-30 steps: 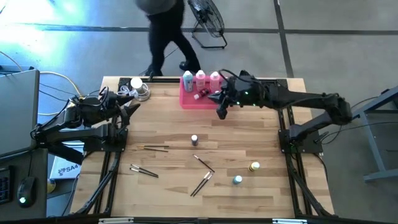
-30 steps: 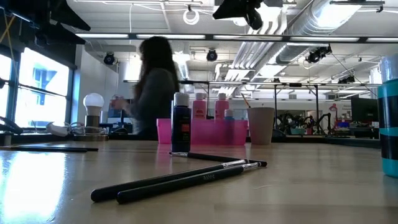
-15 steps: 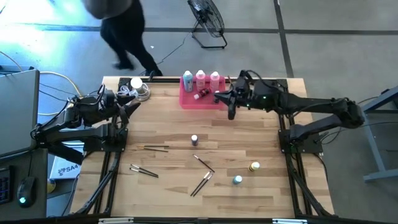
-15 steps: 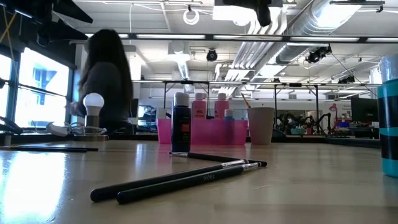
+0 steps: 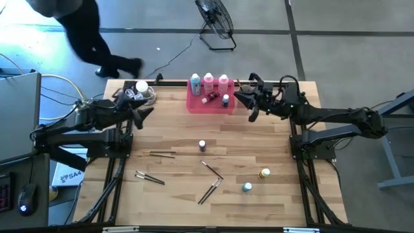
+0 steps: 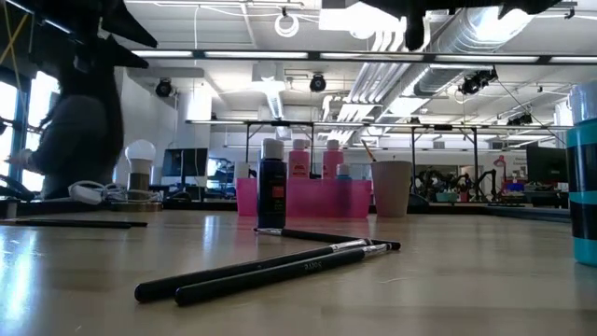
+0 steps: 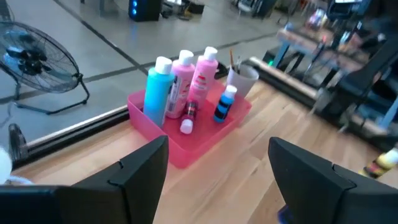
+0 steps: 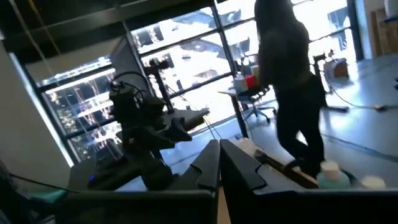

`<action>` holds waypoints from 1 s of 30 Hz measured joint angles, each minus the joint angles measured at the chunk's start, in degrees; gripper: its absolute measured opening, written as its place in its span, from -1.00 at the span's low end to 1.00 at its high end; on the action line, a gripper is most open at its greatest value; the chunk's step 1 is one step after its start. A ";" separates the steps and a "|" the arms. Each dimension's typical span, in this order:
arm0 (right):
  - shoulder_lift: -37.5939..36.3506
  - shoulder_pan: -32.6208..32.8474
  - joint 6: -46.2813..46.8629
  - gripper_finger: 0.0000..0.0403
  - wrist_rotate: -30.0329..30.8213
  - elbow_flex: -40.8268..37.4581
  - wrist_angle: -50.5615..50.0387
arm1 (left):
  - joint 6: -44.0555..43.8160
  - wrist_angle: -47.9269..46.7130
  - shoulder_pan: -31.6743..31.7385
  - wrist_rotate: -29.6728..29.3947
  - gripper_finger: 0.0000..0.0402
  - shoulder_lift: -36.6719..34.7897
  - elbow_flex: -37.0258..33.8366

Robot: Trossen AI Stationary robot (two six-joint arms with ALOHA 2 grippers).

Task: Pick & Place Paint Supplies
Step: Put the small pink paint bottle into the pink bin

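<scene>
Right gripper (image 5: 250, 110) is closed on nothing, hanging over the far edge of the counter (image 5: 272, 142) toward its right corner, just beside the pink tray (image 5: 197, 107). Left gripper (image 5: 143, 115) has jaws wide open and empty, near the far left corner.

Tray sits at the far edge, middle. Inside it: teal bottle (image 7: 158, 90), two pink bottles (image 7: 181, 79) with white caps standing in a row, a small blue bottle (image 7: 225, 103) upright, a dark red one (image 7: 189, 116) lying down. Beige cup (image 7: 241, 78) stands just beside the tray.

Out on the counter: dark blue tiny bottle (image 5: 202, 146) upright near the centre. Yellow bottle (image 5: 264, 173) and teal tiny bottle (image 5: 247, 188) toward the near right. Paintbrushes are loose: two (image 5: 162, 153) left of centre, a pair (image 5: 149, 178) near left, another (image 5: 211, 170) and a crossed pair (image 5: 209, 191) near the middle.

A person (image 5: 84, 32) is on the floor beyond the far left corner; a fan (image 5: 217, 22) stands beyond the far edge.
</scene>
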 joint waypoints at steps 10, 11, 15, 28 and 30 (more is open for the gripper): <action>0.09 -0.44 2.35 -0.98 4.93 -2.07 -8.61 | 4.69 15.53 0.01 -1.93 0.35 15.65 0.00; 0.09 -0.71 2.35 -0.98 5.22 -2.07 -8.73 | 4.60 17.56 0.01 -1.95 0.35 17.11 0.00; -0.83 -1.86 1.46 -0.98 4.61 -2.07 -9.23 | 4.75 24.74 0.03 -1.91 0.35 22.51 0.07; -8.94 -8.86 -0.72 -0.98 -8.33 -2.00 -18.82 | -2.09 27.95 0.06 -0.84 0.35 34.42 2.93; -9.13 -9.77 -0.83 -0.98 -8.38 -2.00 -20.52 | -2.79 29.41 0.48 -0.80 0.35 36.08 2.93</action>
